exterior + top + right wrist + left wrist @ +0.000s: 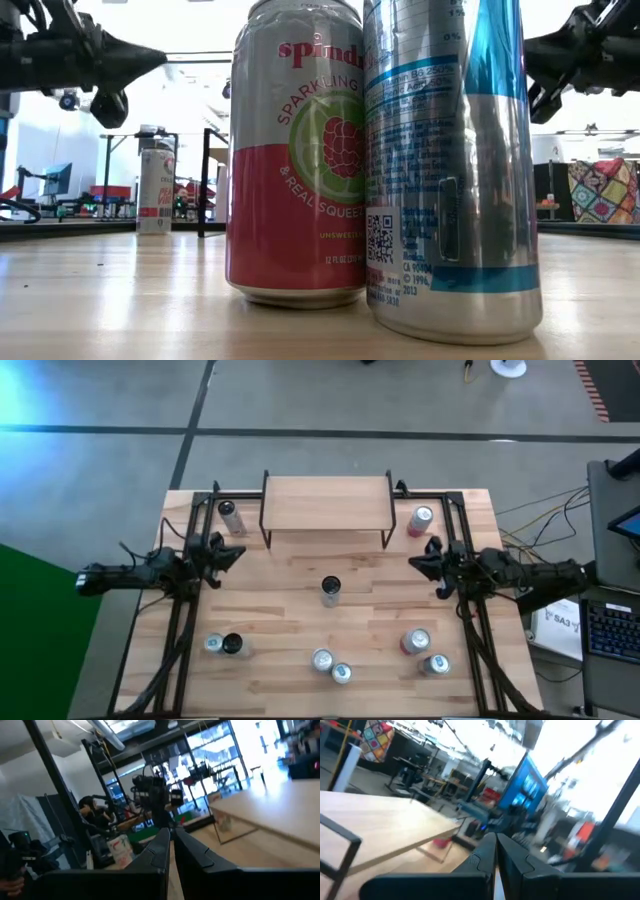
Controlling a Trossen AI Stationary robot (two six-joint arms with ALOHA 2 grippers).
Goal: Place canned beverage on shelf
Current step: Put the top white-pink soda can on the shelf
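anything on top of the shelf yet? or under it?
The shelf top board is bare in the high view; no can stands on it. Cans stand beside it: one at its left end, one at its right. The space under the board looks empty in the wrist views.

The pink-and-silver can point(297, 150) reads "spindr…", "SPARKLING", "& REAL SQUEE…".

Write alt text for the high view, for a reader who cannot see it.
Overhead view of a wooden table with a small wood-topped shelf at its far edge, its top bare, and nine drink cans standing around the tabletop, one near the middle. The left claw and right claw, both shut and empty, hover at either side, just in front of the shelf.
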